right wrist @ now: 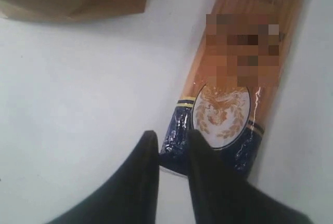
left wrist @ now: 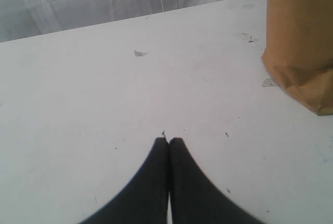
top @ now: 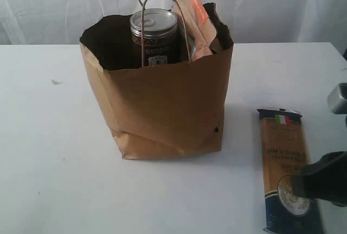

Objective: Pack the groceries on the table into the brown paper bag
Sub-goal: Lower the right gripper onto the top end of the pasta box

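The brown paper bag (top: 162, 109) hides most of the clear silver-lidded jar (top: 154, 27) and brown-orange pouch (top: 194, 22) standing inside it (deeper contents cannot be seen). The long brown-blue spaghetti pack (top: 284, 163) lies near the table (top: 54, 163)'s right edge. Its blue end is below the narrowed jaws of the right gripper (right wrist: 172, 136). The left gripper (left wrist: 169, 142) is closed on nothing.

Light: bright, even, diffuse; we note the table (top: 49, 152) nearly washed out. Shadows: soft grey beside the brown paper bag (top: 162, 109), deep inside its mouth. Glare: small glints on the foil of the long brown-blue spaghetti pack (right wrist: 223, 115). Focus: right gripper (right wrist: 170, 134) soft, close to lens; pack label pixelated.
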Controlling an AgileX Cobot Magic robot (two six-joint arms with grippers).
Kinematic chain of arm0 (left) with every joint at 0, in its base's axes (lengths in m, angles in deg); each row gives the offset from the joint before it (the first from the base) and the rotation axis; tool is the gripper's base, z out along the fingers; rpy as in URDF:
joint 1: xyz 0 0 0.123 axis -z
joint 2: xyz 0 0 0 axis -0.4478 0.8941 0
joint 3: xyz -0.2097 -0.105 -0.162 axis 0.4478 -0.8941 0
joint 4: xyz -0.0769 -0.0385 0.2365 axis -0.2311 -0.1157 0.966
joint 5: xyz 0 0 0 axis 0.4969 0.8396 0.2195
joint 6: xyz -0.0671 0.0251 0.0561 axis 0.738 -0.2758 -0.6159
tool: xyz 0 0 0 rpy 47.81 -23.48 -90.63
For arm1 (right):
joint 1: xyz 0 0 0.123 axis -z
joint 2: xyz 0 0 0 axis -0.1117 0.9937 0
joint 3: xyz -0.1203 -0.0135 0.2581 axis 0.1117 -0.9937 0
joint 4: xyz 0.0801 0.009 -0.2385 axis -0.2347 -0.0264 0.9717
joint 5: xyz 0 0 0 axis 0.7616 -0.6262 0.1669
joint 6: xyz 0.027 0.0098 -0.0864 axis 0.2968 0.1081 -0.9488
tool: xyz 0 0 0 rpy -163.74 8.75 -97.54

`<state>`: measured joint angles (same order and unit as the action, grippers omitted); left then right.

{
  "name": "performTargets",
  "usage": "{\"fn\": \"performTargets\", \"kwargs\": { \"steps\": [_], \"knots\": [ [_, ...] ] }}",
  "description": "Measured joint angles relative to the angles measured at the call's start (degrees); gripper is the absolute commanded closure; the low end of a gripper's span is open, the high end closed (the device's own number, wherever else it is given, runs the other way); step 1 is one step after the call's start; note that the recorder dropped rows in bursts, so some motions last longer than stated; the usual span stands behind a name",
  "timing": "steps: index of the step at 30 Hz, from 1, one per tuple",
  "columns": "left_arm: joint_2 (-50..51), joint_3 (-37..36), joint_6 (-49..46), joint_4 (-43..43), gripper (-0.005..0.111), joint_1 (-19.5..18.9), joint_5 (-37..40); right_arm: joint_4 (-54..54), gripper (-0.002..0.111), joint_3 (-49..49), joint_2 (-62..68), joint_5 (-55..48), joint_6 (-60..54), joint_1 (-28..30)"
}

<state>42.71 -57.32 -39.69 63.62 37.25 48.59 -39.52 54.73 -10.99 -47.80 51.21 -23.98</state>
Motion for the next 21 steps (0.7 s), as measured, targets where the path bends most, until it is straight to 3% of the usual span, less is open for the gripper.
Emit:
{"fn": "performTargets", "kwargs": {
  "steps": [4, 11, 17, 21],
  "knots": [
    [0.0, 0.0, 0.0, 0.0, 0.107, 0.0, 0.0, 1.5, 0.080, 2.2, 5.7, 1.0, -0.5, 0.0],
    [0.0, 0.0, 0.0, 0.0, 0.107, 0.0, 0.0, 2.0, 0.026, 5.2, 12.9, 8.4, -0.9, 7.2],
    [0.0, 0.0, 0.0, 0.0, 0.107, 0.0, 0.0, -6.6, 0.022, 6.4, 20.6, 13.7, -8.2, 18.9],
    [0.0, 0.0, 0.0, 0.0, 0.107, 0.0, 0.0, -14.4, 0.022, 10.7, 27.4, 12.6, -15.0, 23.2]
  ]
}}
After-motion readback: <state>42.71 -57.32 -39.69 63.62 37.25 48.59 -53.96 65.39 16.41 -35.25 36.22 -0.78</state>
